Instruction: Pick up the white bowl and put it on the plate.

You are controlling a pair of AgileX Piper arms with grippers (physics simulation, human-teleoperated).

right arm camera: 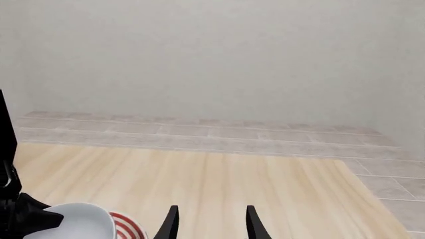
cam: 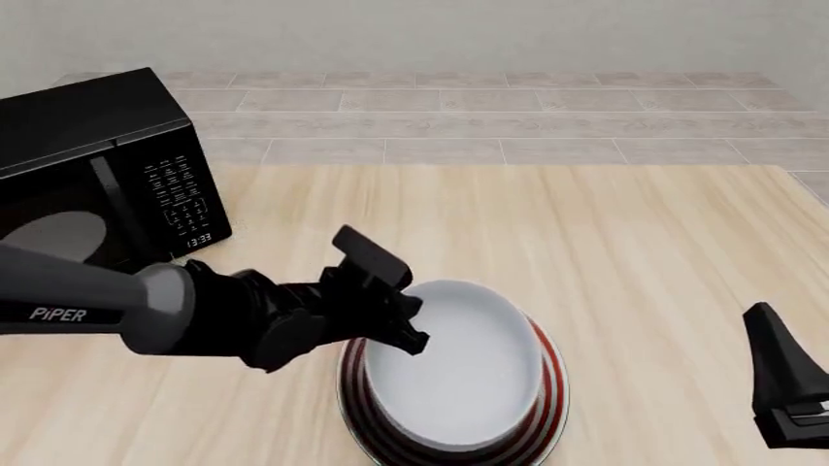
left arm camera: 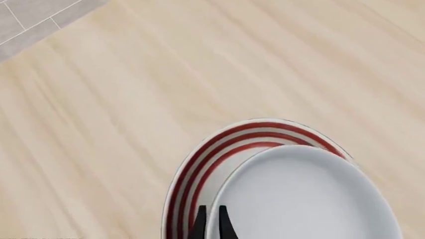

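Bowl: a plain, deep, round, glossy white bowl (cam: 453, 364) is seen over the plate, its rim tipped a little; whether it is fully seated cannot be told.
Plate: a flat round white plate with three red rings (cam: 550, 388) is laid on the table near the front edge, mostly covered by the bowl, the rings showing around the bowl's sides.
Left pincer: the left pincer (cam: 412, 335) is held at the bowl's left rim; in the left wrist view its two black fingertips (left arm camera: 212, 224) are drawn close together with the rim (left arm camera: 299, 199) pinched between them.
Right pincer: the right pincer (right arm camera: 210, 221) is held low at the right, well apart from the bowl; its fingers are spread wide and nothing is gripped.
Table: a pale wood-grain table (cam: 622, 243) carries the plate.
Microwave: a black box-shaped microwave oven (cam: 104, 165) is set at the table's far left corner.
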